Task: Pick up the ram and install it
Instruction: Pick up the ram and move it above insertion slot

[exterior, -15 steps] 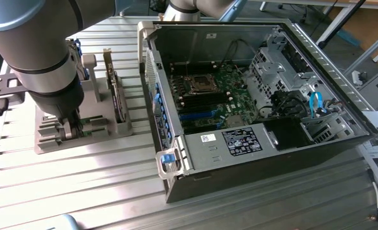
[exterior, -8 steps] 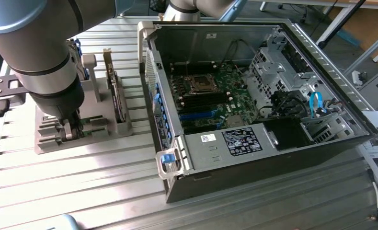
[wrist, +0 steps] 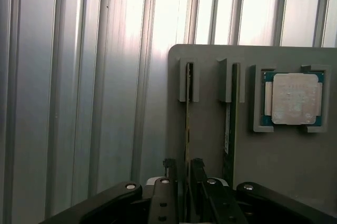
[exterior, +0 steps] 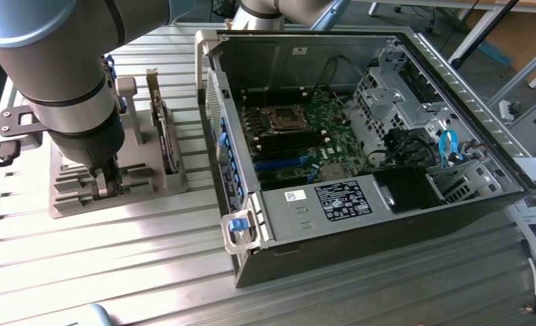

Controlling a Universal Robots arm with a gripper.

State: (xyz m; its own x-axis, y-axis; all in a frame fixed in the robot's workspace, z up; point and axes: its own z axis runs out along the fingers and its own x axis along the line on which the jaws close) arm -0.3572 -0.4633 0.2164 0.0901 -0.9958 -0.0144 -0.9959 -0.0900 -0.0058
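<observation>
Two ram sticks stand on edge in slots of a grey holder [wrist: 210, 76]. In the wrist view I see them from above as thin lines: one ram [wrist: 188, 113] and the other ram [wrist: 230, 124] beside it. My gripper [wrist: 182, 174] is open and low over the holder. One of its fingers [wrist: 167, 174] is on one side of the first stick and the other on the opposite side, with small gaps between. In the exterior view the gripper [exterior: 104, 185] is down at the holder [exterior: 150, 190] on the exterior view's left, and my arm hides the sticks there.
A square silver processor chip [wrist: 294, 99] lies in a recess of the holder beyond the second stick. A wider green card [exterior: 164, 132] stands upright in the holder. The open computer case [exterior: 249, 224], with its motherboard [exterior: 308, 142], is on the exterior view's right, on a ribbed metal table [exterior: 113, 265].
</observation>
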